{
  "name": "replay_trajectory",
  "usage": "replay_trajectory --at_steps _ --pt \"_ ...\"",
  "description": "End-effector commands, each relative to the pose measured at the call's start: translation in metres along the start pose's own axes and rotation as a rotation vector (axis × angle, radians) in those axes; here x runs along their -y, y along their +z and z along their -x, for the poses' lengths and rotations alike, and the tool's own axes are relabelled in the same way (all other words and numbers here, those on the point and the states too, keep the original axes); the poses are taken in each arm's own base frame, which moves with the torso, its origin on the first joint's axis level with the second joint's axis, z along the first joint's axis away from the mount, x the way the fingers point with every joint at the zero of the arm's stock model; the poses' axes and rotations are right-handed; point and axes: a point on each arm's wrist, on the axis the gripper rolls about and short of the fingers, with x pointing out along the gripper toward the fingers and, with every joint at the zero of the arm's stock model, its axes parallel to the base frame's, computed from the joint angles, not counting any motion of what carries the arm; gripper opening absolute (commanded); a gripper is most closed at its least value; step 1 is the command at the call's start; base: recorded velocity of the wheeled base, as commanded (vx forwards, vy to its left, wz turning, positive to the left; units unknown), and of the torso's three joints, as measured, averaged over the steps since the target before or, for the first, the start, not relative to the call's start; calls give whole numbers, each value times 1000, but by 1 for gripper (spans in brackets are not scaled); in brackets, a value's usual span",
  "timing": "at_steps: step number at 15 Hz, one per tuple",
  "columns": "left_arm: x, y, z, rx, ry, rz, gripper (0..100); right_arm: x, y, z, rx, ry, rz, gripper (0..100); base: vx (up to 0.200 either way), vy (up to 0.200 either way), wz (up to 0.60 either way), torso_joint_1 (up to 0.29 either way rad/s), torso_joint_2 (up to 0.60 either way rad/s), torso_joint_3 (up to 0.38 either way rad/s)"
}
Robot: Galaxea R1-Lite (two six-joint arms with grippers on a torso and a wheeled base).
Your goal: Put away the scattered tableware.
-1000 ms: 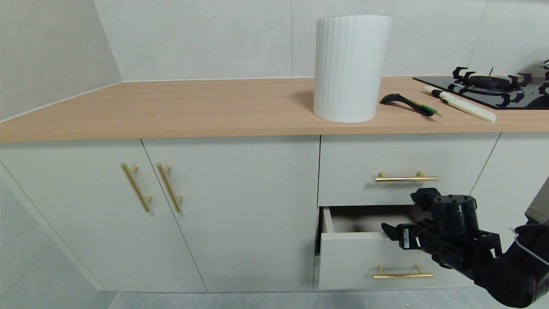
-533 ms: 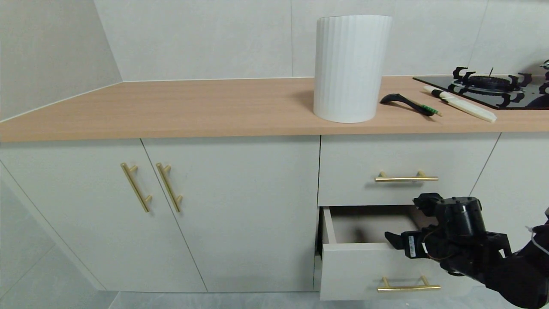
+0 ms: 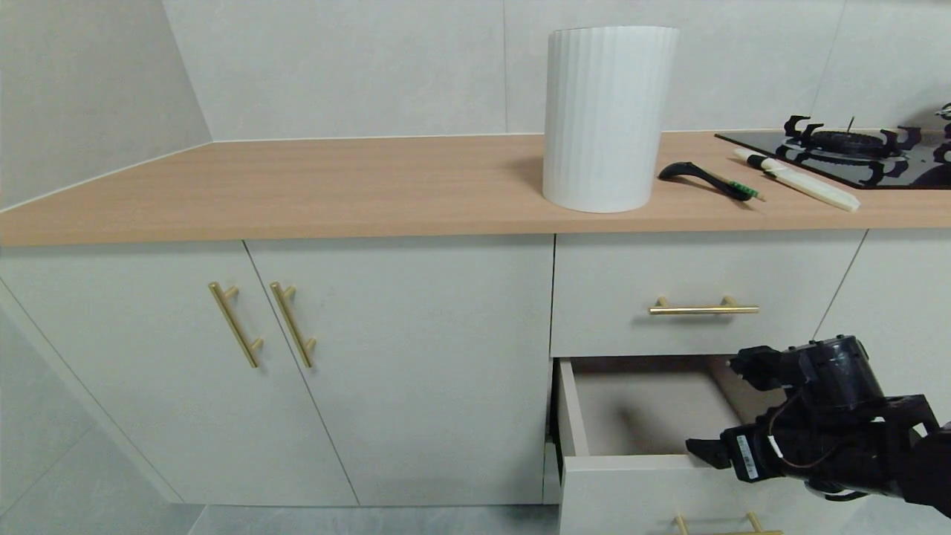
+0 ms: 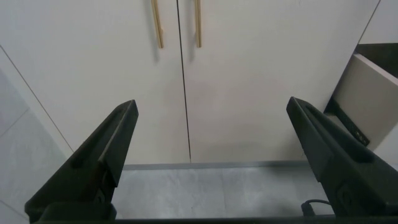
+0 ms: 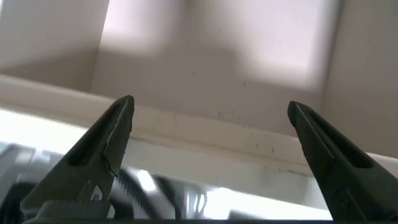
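Observation:
On the wooden counter lie a black spoon with a green-banded handle (image 3: 702, 180) and a long white utensil (image 3: 799, 180), near the stove. Below them the lower drawer (image 3: 631, 467) stands pulled out, and its inside looks bare. My right gripper (image 3: 724, 407) is open at the drawer's right front corner, one finger over the front panel's top edge, the other above the cavity. In the right wrist view the gripper (image 5: 209, 106) spans the drawer's front edge (image 5: 205, 140). My left gripper (image 4: 211, 107) hangs open low before the cabinet doors (image 4: 186, 74), holding nothing.
A tall white ribbed container (image 3: 603, 119) stands on the counter (image 3: 334, 186) above the drawers. A black gas stove (image 3: 847, 145) sits at the far right. The upper drawer (image 3: 702, 293) is closed. The open drawer's side (image 4: 367, 93) juts out beside the left arm.
The lower drawer has slid out farther, and my right gripper has moved toward me with it. The things on the counter have not moved.

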Motion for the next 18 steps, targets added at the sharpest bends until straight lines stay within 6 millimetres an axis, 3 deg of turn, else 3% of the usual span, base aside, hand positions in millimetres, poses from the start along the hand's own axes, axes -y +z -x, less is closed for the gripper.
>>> replay_trajectory --at_steps 1,7,15,17,18 --pt "0 0 0 -1 1 0 100 0 4 11 14 8 12 100 0 0 0 0 0 0" --pt "0 0 0 -1 1 0 100 0 -8 33 -127 14 140 100 0 0 0 0 0 0" --pt "0 0 0 -1 1 0 100 -25 -34 70 -341 140 375 100 0 0 0 0 0 0" --pt "0 0 0 -1 1 0 100 -26 -30 71 -320 142 371 100 0 0 0 0 0 0" --pt "0 0 0 -1 1 0 100 -24 -17 72 -277 123 312 100 0 0 0 0 0 0"
